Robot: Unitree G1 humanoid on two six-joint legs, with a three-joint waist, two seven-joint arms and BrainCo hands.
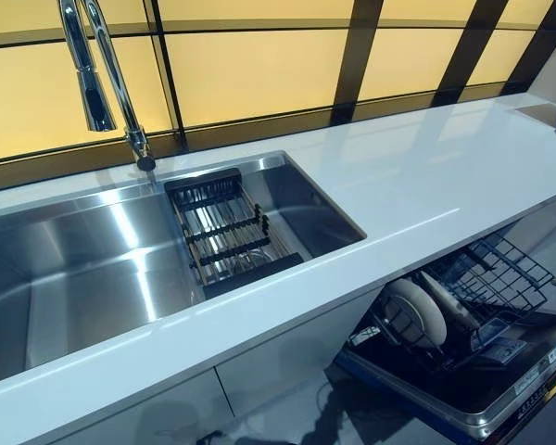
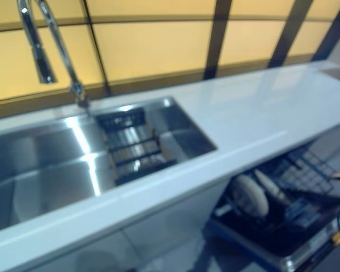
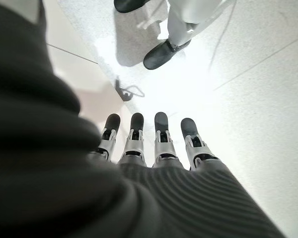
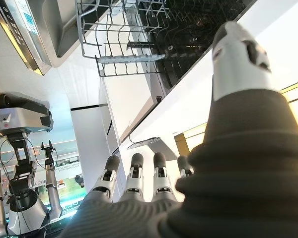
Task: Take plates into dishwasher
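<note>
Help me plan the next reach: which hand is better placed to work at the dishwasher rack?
Probably the right hand: its wrist view shows the pulled-out dishwasher rack ahead, fingers straight, holding nothing. The left hand, also open, faces only floor. A plate already stands in the rack.

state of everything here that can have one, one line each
dishwasher: open, rack pulled out
plates: standing on edge in the rack
sink: no plates, only a dark wire drainer
faucet: no water running
left robot hand: open, holding nothing
right robot hand: open, holding nothing
</note>
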